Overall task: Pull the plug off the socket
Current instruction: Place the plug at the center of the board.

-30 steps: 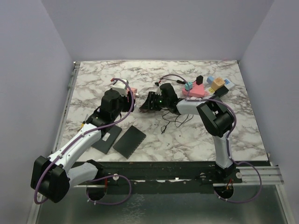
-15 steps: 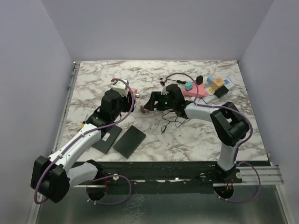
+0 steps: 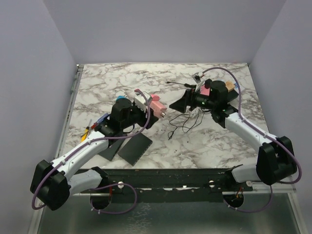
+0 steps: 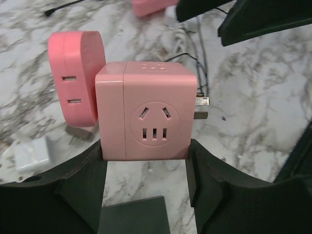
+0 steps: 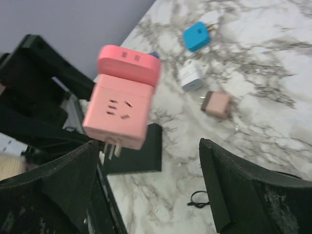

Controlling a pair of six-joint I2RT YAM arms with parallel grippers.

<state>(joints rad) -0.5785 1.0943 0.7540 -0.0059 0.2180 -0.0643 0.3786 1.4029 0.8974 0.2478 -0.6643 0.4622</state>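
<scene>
The left hand [image 4: 145, 165] pinches the pink cube socket [image 4: 151, 122] between both fingers, raised above the worktop [image 4: 253, 122]. A pink flat plug [image 4: 75, 73] sits against one side of the socket. Metal prongs [image 4: 201, 108] project from the opposite side. The right hand [image 5: 146, 185] is spread wide, empty, and apart from the socket. A white adapter [image 5: 190, 75] and a blue adapter [image 5: 197, 35] lie on the worktop.

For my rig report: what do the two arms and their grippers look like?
The left arm and right arm have white links and black joints, and a purple cable loops along each. The left gripper and right gripper are black, with two broad fingers. A green light glows on the right wrist.
</scene>
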